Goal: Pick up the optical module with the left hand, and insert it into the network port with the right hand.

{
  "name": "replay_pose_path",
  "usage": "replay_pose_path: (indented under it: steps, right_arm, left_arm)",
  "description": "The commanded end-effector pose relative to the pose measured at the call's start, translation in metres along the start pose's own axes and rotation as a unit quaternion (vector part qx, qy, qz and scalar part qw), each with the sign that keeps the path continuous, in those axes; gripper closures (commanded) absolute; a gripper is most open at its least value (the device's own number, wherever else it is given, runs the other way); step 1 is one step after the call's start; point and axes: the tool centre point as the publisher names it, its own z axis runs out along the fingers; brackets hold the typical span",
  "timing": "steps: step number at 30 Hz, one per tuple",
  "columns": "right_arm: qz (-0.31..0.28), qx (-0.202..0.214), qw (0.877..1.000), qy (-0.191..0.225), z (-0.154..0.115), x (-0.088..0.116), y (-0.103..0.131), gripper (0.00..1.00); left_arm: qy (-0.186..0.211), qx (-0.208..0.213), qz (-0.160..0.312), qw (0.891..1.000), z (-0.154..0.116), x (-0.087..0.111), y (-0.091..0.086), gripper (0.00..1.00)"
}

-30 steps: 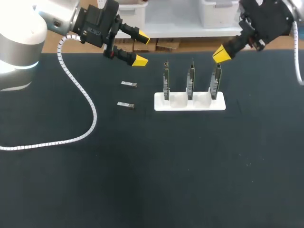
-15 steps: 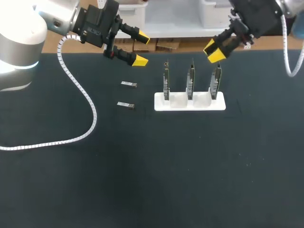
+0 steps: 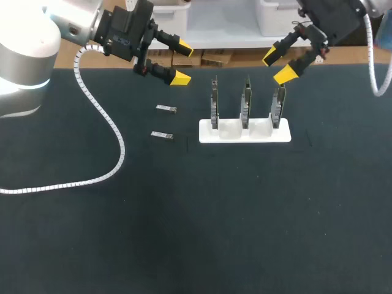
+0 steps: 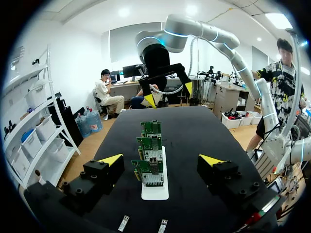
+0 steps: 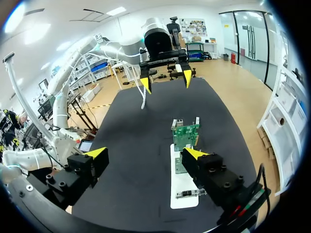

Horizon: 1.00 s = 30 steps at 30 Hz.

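- Left gripper (image 3: pixel 182 63) hangs over the far edge of the black table mat (image 3: pixel 245 214), yellow tips spread wide, nothing between them. My read: it is poised just beyond the pickup spot, ready to come down on a module.
- Right gripper (image 3: pixel 277 67) hovers with its fingers apart and empty too, above and just behind the rightmost board. It looks parked close to the ports so the insertion trip is short.
- Now the task's piece: a small silvery rectangular optical module (image 3: pixel 165 109) lies flat on the mat, near the left gripper but untouched.
- A second silvery module (image 3: pixel 162 135) lies just beside it, a little nearer the robot and roughly parallel.
- Both are slim, flat metal bars lying lengthwise across the table. They are too small to tell which end carries the latch.
- A white plastic holder (image 3: pixel 245 133) sits between the two arms, apart from the modules.
- It carries three upright green circuit boards (image 3: pixel 245 101) in a row.
- From the left wrist, each board shows what looks like a metal network port cage (image 4: pixel 154 167) at its upper end.
- Nothing has been picked up yet.
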Motion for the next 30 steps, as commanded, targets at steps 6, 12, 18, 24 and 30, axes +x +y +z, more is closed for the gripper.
replay_pose_path:
  steps: [6,12,18,24,30]
  right_arm:
    - [-0.004,0.025,1.000,0.000,0.002,0.004,0.010,0.00]
    - [-0.006,0.029,1.000,0.000,0.001,0.008,0.007,0.00]
    - [-0.013,0.030,0.999,0.008,-0.003,0.008,0.006,0.00]
    - [-0.021,0.021,0.999,0.029,-0.006,0.007,0.003,0.00]
    - [-0.021,0.020,0.999,0.029,-0.005,0.007,0.000,0.00]
  left_arm:
    - [0.003,0.002,-0.001,1.000,0.000,-0.001,0.002,0.00]
    - [0.003,0.002,-0.001,1.000,0.000,-0.001,0.002,0.00]
    - [0.003,0.002,-0.001,1.000,0.000,-0.001,0.002,0.00]
    - [0.003,0.002,-0.001,1.000,0.000,-0.001,0.002,0.00]
    - [0.003,0.002,-0.001,1.000,0.000,-0.001,0.002,0.00]
